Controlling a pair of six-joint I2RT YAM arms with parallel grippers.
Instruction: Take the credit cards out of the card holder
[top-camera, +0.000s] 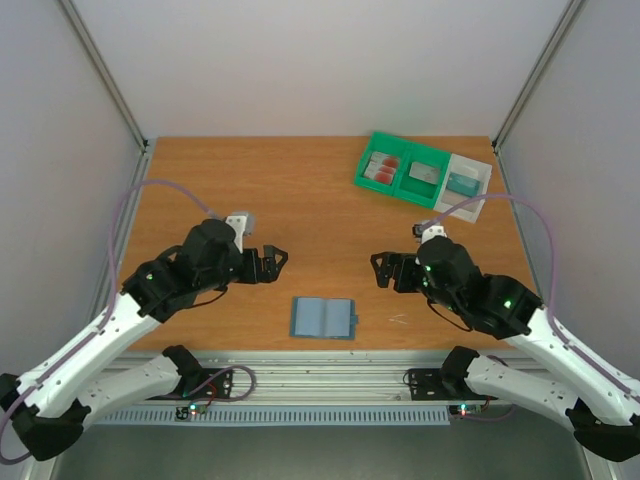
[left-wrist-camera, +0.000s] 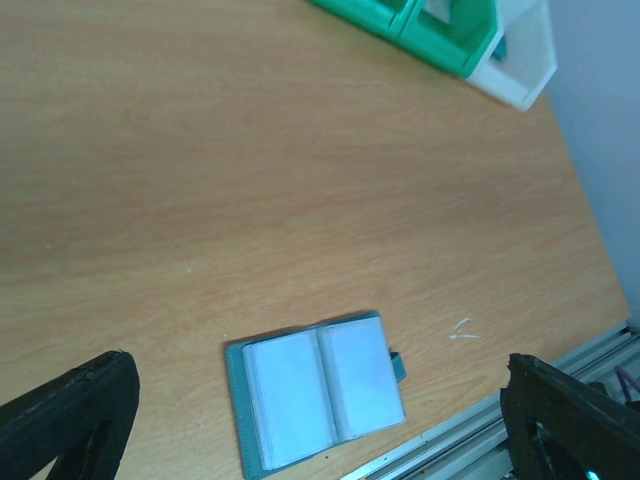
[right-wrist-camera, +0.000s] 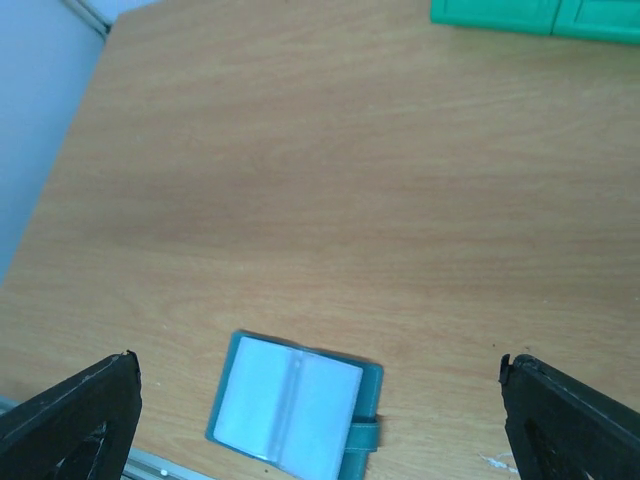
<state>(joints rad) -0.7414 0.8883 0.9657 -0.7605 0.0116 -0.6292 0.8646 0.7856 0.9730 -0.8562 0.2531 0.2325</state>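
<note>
The card holder lies open and flat near the table's front edge, between the two arms. It shows pale clear sleeves inside a blue-teal cover in the left wrist view and the right wrist view. No card shows in its sleeves. Reddish credit cards lie in the left compartment of the green tray at the back right. My left gripper is open and empty, up and left of the holder. My right gripper is open and empty, up and right of it.
A grey piece lies in the green tray's right compartment. A white tray with a teal piece stands beside it at the back right. The metal rail runs along the front edge.
</note>
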